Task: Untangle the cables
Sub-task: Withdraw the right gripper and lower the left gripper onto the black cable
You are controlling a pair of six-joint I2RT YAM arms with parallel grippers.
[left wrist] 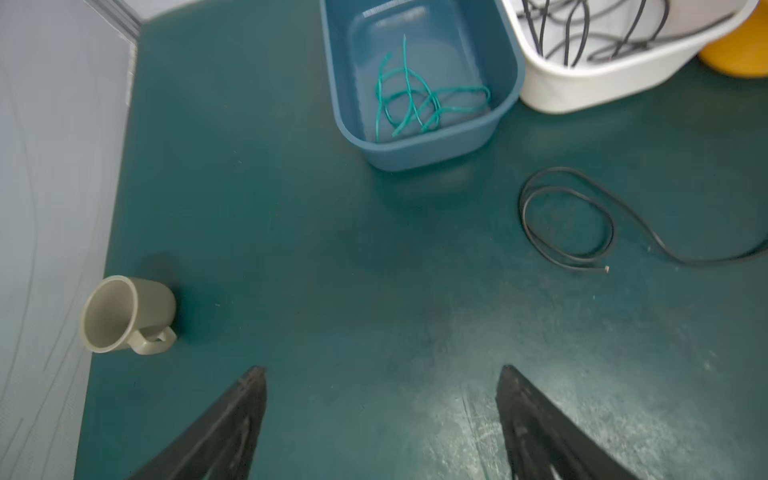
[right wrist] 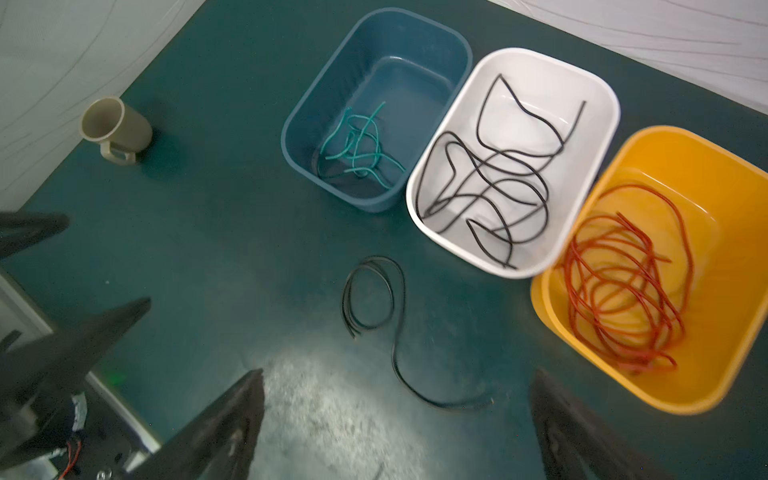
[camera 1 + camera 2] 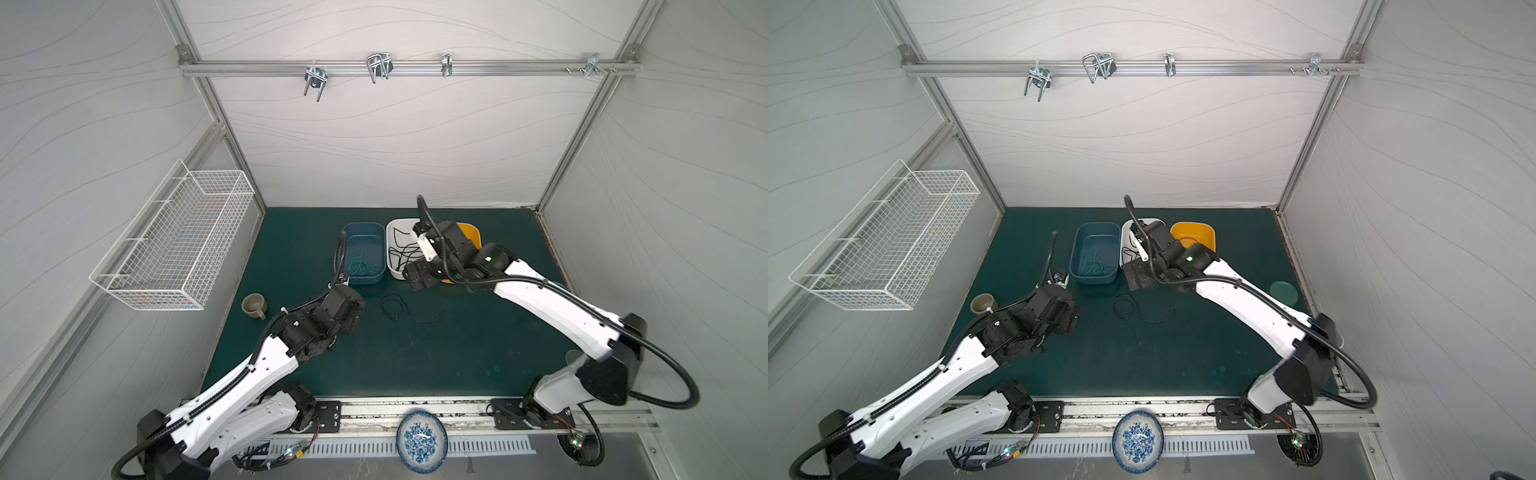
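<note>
Lying by three tubs (image 2: 540, 83) is one black cable (image 2: 394, 345); left claw (image 1: 381, 370) and right claw (image 2: 397, 374) both gape apart

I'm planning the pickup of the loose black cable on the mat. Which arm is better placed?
Probably right: the right tool, open, hangs over the tail of the black cable, beside the white tub. The left tool, also open, has it off to one side.

Reaching in from the near corners, elbows bent: on the left arm (image 3: 245, 374), with the left hand (image 1: 382, 369) spread wide and empty, pointing down; on the right arm (image 3: 540, 297), stretching farther back, with the right hand (image 2: 398, 372) parted wide, gripping nothing.
</note>
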